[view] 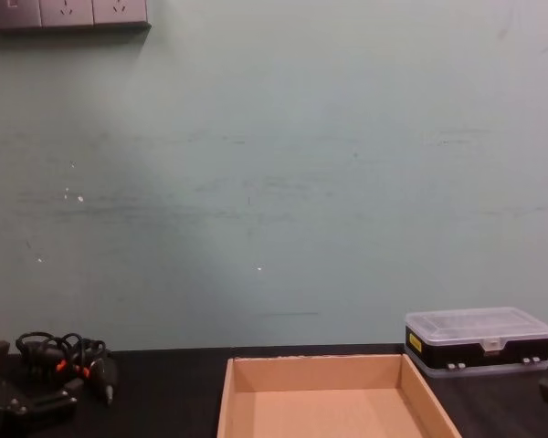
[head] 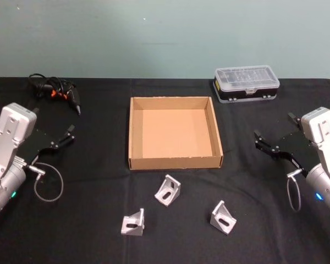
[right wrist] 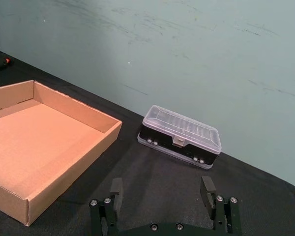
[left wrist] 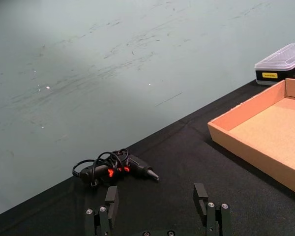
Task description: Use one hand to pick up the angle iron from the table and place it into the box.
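Observation:
Three silver angle irons lie on the black table [head: 88, 231] in front of the box: one in the middle [head: 168, 190], one to the left [head: 133, 223], one to the right [head: 223, 216]. The tan cardboard box [head: 176, 161] sits open and holds nothing; its walls show in both wrist views [left wrist: 246, 150] [right wrist: 73, 162]. My left gripper [head: 64, 137] hovers open at the table's left side, well away from the irons, its jaws spread [left wrist: 156, 196]. My right gripper [head: 273, 127] [right wrist: 161, 188] hangs open at the right, beside the box.
A clear-lidded plastic case [head: 246, 83] with a black base stands at the back right. A black tool with tangled cables [head: 55, 91] lies at the back left. A pale green wall [view: 274, 182] rises behind the table's far edge.

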Robot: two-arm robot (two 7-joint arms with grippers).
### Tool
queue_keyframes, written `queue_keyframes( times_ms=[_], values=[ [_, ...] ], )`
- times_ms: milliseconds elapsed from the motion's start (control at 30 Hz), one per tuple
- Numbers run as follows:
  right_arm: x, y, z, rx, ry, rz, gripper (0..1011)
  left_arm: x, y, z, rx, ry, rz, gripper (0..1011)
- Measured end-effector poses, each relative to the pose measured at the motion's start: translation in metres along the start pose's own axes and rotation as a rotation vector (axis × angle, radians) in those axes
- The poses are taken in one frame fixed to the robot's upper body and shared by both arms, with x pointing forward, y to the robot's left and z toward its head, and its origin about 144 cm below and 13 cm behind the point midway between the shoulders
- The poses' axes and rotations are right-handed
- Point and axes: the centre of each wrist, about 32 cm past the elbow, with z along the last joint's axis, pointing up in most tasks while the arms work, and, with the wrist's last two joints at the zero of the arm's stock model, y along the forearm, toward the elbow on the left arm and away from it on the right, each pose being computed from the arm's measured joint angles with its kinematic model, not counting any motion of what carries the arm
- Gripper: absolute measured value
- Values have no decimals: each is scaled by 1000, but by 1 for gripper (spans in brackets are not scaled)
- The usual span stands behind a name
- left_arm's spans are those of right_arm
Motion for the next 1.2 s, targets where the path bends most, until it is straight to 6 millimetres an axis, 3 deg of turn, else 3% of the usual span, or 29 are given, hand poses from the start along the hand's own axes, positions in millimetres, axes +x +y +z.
queue_keyframes(
  times_ms=[867, 1200],
  values=[
    [0, 0, 1, -2, 5, -2, 1003, 0, 0, 0, 0, 0, 0, 1000],
    [10, -12, 14, 26, -16, 24, 1003, 0, 0, 0, 0, 0, 0, 1000]
  ],
)
